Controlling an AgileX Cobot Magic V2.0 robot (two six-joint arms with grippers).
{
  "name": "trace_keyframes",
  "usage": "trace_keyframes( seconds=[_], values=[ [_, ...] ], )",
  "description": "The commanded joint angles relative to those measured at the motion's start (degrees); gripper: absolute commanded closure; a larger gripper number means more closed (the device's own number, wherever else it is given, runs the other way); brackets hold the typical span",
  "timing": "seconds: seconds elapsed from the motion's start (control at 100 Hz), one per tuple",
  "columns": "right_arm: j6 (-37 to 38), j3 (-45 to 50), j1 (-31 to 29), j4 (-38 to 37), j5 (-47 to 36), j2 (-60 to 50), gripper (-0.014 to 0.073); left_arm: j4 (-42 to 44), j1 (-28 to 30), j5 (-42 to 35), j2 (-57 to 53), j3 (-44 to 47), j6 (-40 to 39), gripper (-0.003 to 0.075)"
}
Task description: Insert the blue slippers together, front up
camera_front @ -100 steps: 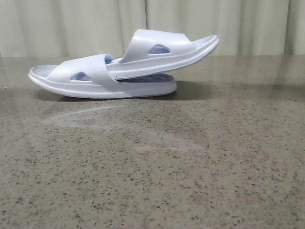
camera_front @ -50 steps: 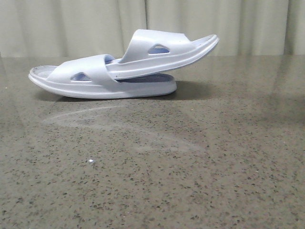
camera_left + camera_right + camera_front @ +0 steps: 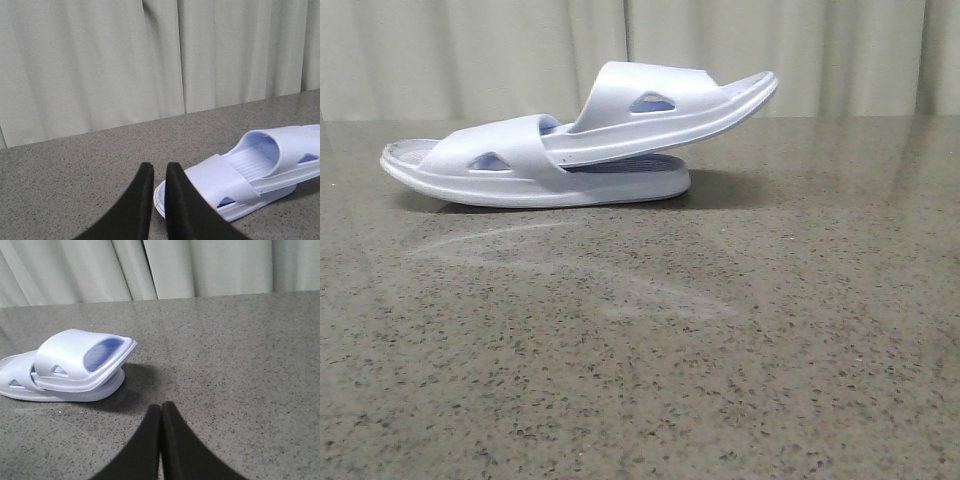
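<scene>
The two blue slippers lie nested at the back left of the table. The lower slipper [image 3: 535,185] lies flat on its sole. The upper slipper [image 3: 665,105] is pushed under the lower one's strap and tilts up to the right. Both show in the left wrist view, lower [image 3: 220,182] and upper [image 3: 292,147], and in the right wrist view, upper [image 3: 75,357] and lower [image 3: 70,390]. My left gripper [image 3: 159,170] is empty, its jaws a narrow gap apart, short of the lower slipper's end. My right gripper [image 3: 161,409] is shut and empty, away from the pair. Neither gripper shows in the front view.
The speckled grey stone table [image 3: 720,350] stretches from the slippers to the near edge. A pale pleated curtain [image 3: 470,50] hangs close behind the table's far edge.
</scene>
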Motion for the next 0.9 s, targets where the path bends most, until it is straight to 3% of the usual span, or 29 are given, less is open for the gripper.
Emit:
trace_keyframes(
  seconds=[0.0,0.21,0.89],
  values=[
    [-1.2,0.8,-0.1,2.0,-1.3,-3.1,0.0672,-3.4,-0.4,-2.0,-3.3,1.2,0.6,0.0705],
    [-1.2,3.4,-0.1,2.0,-3.3,-5.5,0.0672,-3.4,-0.4,-6.3,-7.2,4.0,0.6,0.0705],
    [-1.2,3.4,-0.1,2.0,-3.3,-5.5,0.0672,-3.5,-2.0,-5.6,-7.2,4.0,0.6,0.0705]
  ],
)
